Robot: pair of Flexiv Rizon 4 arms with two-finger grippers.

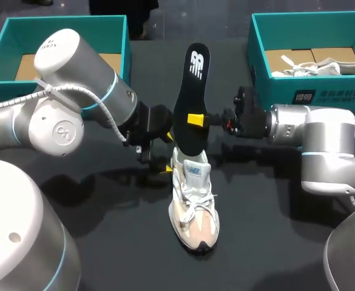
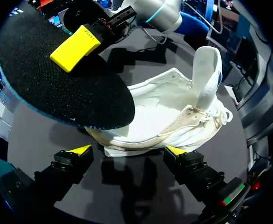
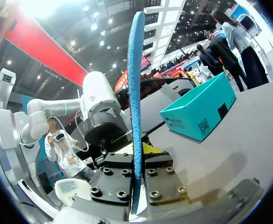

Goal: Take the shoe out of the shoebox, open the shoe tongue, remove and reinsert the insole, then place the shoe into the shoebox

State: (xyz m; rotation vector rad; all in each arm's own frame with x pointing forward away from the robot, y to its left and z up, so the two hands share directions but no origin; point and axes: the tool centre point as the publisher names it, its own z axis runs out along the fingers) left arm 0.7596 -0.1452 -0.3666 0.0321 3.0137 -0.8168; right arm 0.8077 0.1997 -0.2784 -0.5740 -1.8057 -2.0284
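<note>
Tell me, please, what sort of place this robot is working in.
Probably a robot workbench for shoe-handling trials: a black table with two teal shoeboxes, a sneaker standing on it, and the right gripper shut on its black insole.

The shoe stands on the table near its middle, toe toward the robot. The insole stands on end over the shoe's heel opening, clamped between the fingers of the right gripper on its right, while the left gripper sits just left of the heel, fingers apart. One shoebox lies at the far left, and another shoebox at the far right has a second shoe in it.
</note>
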